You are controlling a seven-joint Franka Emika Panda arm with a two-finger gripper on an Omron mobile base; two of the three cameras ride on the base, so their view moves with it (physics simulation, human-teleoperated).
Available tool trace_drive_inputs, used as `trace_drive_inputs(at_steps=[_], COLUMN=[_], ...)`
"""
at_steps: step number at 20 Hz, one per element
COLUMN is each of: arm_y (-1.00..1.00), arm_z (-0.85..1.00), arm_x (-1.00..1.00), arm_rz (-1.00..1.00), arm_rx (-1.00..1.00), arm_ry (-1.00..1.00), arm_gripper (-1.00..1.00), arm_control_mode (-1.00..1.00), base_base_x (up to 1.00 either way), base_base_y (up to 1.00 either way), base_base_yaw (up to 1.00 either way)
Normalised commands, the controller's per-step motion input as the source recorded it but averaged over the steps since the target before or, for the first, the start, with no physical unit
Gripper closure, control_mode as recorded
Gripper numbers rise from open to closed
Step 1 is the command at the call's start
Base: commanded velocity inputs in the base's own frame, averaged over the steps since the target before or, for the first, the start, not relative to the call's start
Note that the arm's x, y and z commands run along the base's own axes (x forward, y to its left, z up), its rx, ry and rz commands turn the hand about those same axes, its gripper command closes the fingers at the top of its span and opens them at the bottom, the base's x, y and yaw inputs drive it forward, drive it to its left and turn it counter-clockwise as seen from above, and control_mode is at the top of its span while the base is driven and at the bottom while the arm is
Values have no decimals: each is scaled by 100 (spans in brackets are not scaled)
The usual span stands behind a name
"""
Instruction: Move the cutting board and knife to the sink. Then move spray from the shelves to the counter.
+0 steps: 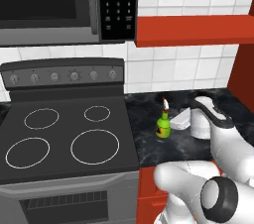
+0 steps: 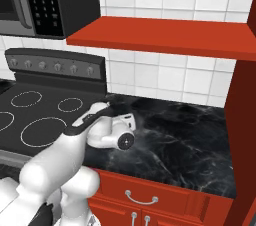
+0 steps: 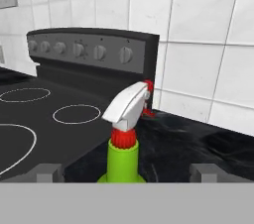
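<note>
The green spray [image 1: 163, 125] with its white-and-red trigger head stands upright on the black marbled counter [image 1: 149, 141], just right of the stove. My gripper [image 1: 174, 121] is low over the counter at the bottle's right side, open. In the hand view the spray [image 3: 123, 154] rises between my two fingertips [image 3: 47, 171], which stand wide apart and clear of it; my gripper [image 3: 126, 172] is open beside the bottle. The red shelf [image 1: 193, 29] above is bare. The cutting board, knife and sink are out of view.
The black stove [image 1: 64, 134] with white rings borders the counter on the left, a microwave [image 1: 59, 5] above it. A red cabinet side [image 2: 242, 120] walls the counter [image 2: 185, 145] on the right. Red drawers [image 2: 145, 197] sit below.
</note>
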Motion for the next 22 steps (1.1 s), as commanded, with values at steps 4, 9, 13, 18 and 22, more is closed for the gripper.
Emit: trace_drive_inputs(at_steps=[4,9,13,18,22], arm_y=[-1,-4,0,0,0], arm_z=[35,28,25,24,22], arm_x=[-27,-38,-39,-38,-39], arm_rz=[-6,-11,-19,-25,-26], arm_rx=[0,0,-4,-4,-4], arm_ry=[6,13,15,19,17], arm_gripper=[-100,-100,-100,-100,-100], arm_control_mode=[-100,-100,-100,-100,-100], base_base_x=[0,0,0,0,0], base_base_y=[0,0,0,0,0], base_base_yaw=[0,0,0,0,0])
